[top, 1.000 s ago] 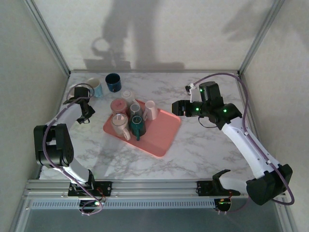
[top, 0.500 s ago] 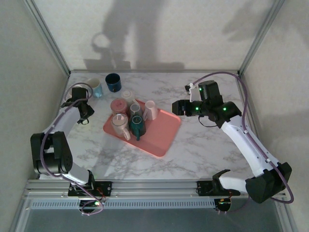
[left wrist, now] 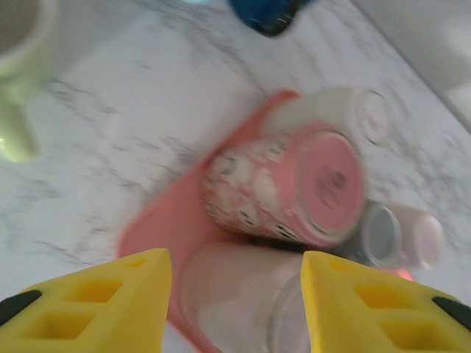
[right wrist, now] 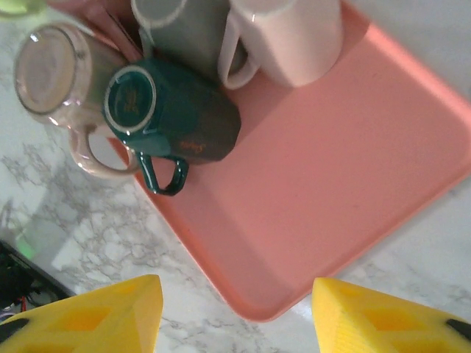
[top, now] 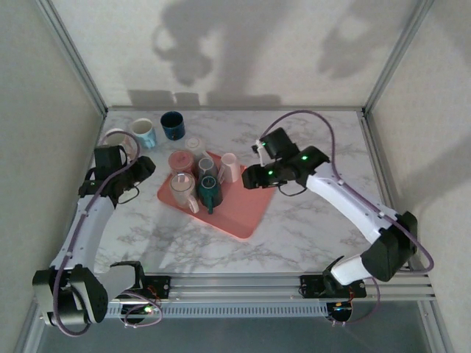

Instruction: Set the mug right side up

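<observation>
Table point(top: 309, 220): smooth marble-patterned top, white with grey veins, low sheen. Tray point(right wrist: 346, 184): salmon plastic, smooth, satin finish. Green mug point(right wrist: 184, 118): glossy glazed ceramic with bright highlights on its sides and a gilt mark on the base. Pink mug point(left wrist: 294, 184): glazed, printed wall, duller base. Beige mug point(right wrist: 55, 70): opaque, glossy glazed ceramic, faintly pink. Pale mug point(right wrist: 294, 37): smooth, soft gloss. Fingers point(right wrist: 96, 316): yellow plastic, matt, moulded with hollow cells. Rail point(top: 235, 282): bare silvery metal. Walls point(top: 257, 51): matt white panels.
</observation>
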`<action>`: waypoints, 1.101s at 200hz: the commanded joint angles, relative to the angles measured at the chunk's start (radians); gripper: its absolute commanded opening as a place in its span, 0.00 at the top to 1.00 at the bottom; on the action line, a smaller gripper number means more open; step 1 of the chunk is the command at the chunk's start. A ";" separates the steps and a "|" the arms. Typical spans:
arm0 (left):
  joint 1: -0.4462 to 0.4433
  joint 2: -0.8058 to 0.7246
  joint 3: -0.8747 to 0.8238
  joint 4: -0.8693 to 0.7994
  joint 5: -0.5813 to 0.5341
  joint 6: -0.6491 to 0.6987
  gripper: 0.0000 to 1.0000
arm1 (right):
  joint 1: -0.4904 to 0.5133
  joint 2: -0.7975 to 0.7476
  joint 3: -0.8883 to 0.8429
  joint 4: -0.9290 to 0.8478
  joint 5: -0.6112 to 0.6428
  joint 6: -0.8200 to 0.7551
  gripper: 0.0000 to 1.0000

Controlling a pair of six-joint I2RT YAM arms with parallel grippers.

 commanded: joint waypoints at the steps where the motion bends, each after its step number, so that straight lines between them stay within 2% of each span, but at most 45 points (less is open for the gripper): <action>1: -0.022 -0.024 -0.020 0.040 0.200 0.056 0.50 | 0.070 0.057 0.023 0.011 0.068 0.101 0.43; 45: -0.084 -0.025 -0.067 0.083 0.273 0.049 0.50 | 0.176 0.143 0.029 0.072 0.177 0.264 0.41; 66: -0.106 -0.017 -0.071 0.095 0.265 0.040 0.50 | 0.217 0.180 0.044 0.091 0.235 0.308 0.40; 117: -0.114 -0.026 -0.075 0.104 0.235 0.030 0.47 | 0.286 0.306 0.138 0.114 0.231 0.340 0.38; 220: -0.115 -0.014 -0.059 0.115 0.232 0.015 0.47 | 0.312 0.511 0.255 0.125 0.285 0.455 0.37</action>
